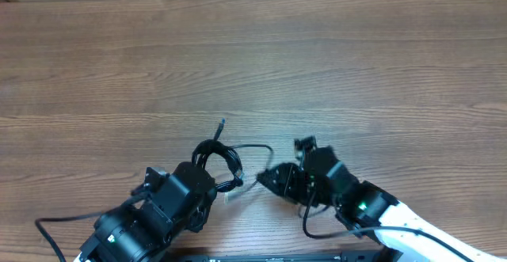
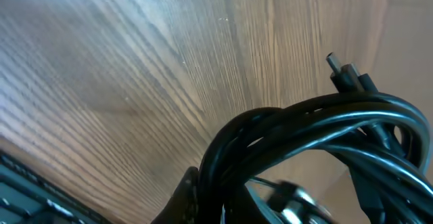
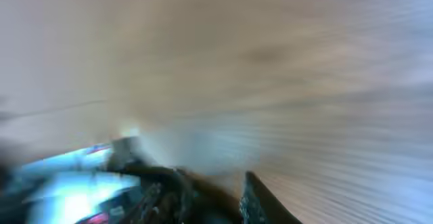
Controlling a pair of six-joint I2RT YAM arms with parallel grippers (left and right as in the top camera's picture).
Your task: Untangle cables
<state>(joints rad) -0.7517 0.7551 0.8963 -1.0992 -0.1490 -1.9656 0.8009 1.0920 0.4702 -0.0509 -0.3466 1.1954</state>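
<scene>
The cables (image 1: 214,153) form a tangled black bundle near the table's front middle, with one plug end (image 1: 222,124) sticking up and back. My left gripper (image 1: 204,181) is shut on the bundle; in the left wrist view the thick loops (image 2: 304,126) fill the lower right, with a plug (image 2: 345,75) pointing up. One cord (image 1: 257,148) arcs right from the bundle down to the tip of my right gripper (image 1: 264,179), which is still part open. The right wrist view is badly blurred; the fingers (image 3: 216,200) sit close together. A white-tipped plug (image 1: 233,197) hangs below the bundle.
Bare wooden table (image 1: 253,56) stretches behind and to both sides. Both arms sit close together at the front edge, with a thicker arm wire (image 1: 317,229) looping under the right arm and a dark strip (image 2: 27,190) along the table's front edge.
</scene>
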